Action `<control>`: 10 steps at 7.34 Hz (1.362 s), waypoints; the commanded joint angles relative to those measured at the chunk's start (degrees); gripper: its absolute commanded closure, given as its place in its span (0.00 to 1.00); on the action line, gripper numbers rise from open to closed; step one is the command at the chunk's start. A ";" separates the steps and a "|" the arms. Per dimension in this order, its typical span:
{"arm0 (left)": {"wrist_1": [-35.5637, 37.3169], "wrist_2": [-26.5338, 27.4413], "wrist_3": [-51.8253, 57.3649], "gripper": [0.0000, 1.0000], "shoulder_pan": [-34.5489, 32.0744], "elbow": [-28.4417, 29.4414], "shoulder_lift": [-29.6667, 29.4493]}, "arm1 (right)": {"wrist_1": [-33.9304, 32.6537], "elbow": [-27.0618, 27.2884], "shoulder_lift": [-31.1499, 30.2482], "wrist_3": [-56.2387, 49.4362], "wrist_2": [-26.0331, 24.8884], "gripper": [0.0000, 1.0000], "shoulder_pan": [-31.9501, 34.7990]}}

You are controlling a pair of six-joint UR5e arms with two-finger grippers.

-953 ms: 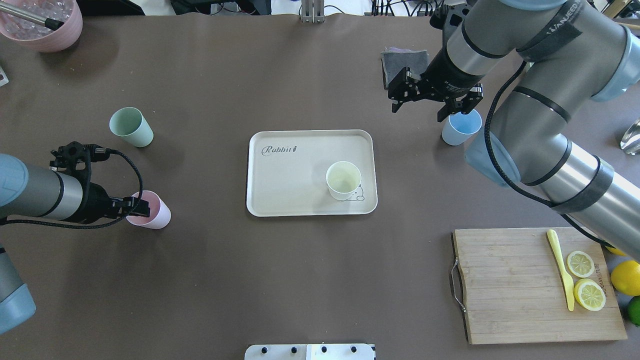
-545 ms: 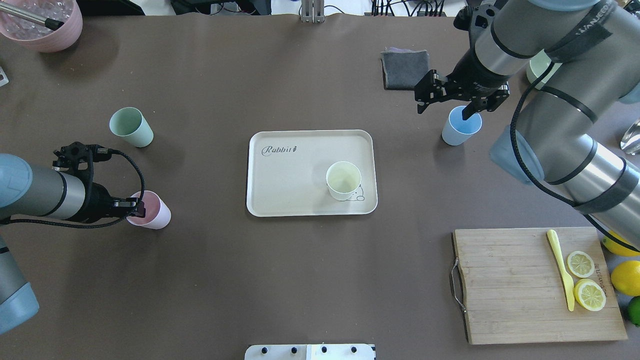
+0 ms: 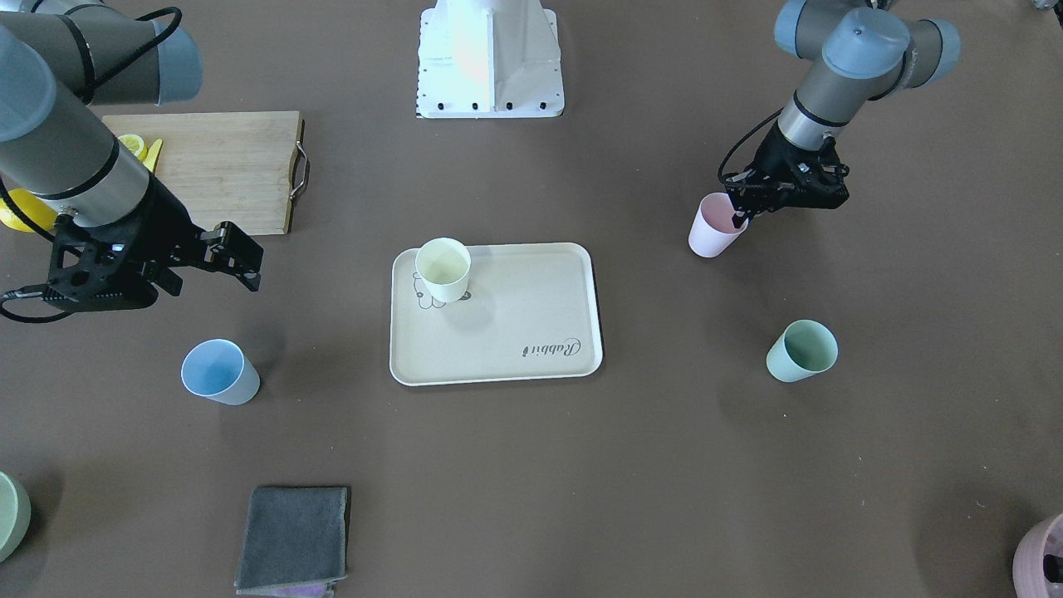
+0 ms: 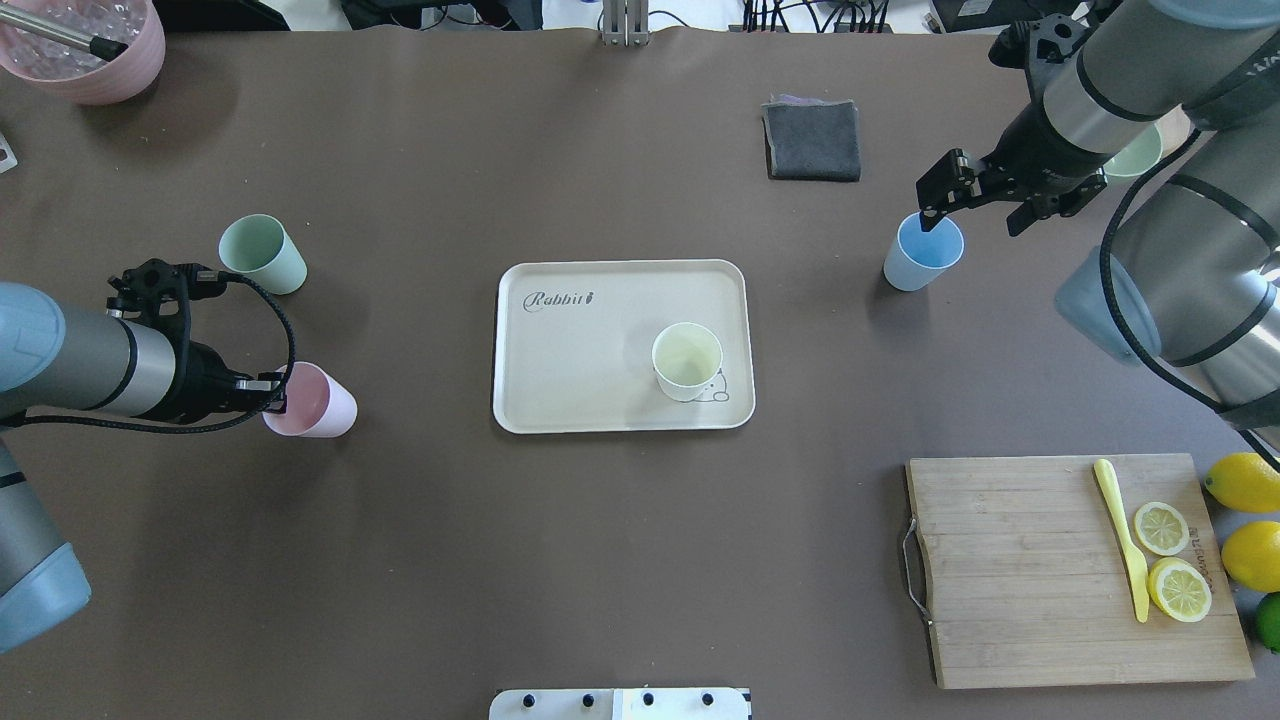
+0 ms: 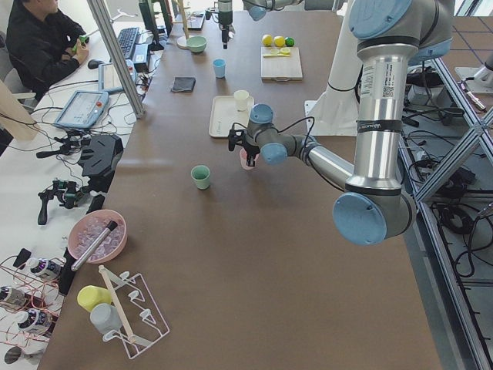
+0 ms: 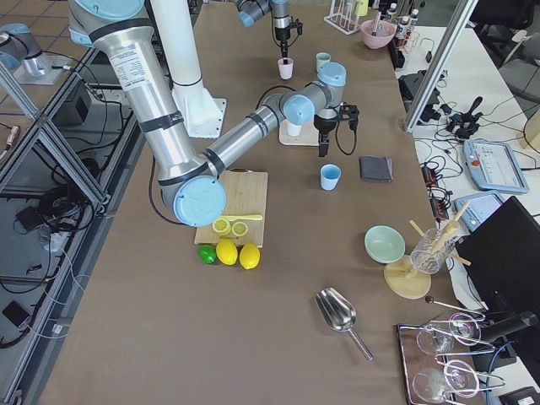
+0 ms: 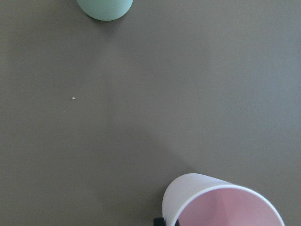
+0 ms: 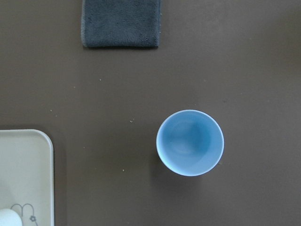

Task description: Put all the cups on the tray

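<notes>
I clamp left gripper on pink cup rim, near left edge, for carrying | right gripper spread, off-centre above blue cup, far-right area, likely aligning | yellow cup sits on tray, mid-table | mint cup stands far-left.

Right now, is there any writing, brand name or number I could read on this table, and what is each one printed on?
"Rabbit": in script on the cream tray, in the corner diagonally opposite its rabbit drawing.
Cutting board: a small mark along its edge beside the lemon slices, too small to read.
Label on the left arm's upright section: printed, but too small to read.
Nothing else legible.
</notes>
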 commanded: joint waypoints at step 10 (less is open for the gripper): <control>27.23 10.05 -14.27 1.00 9.59 8.18 -32.74 | 2.41 -8.78 0.13 -4.48 -1.76 0.00 1.84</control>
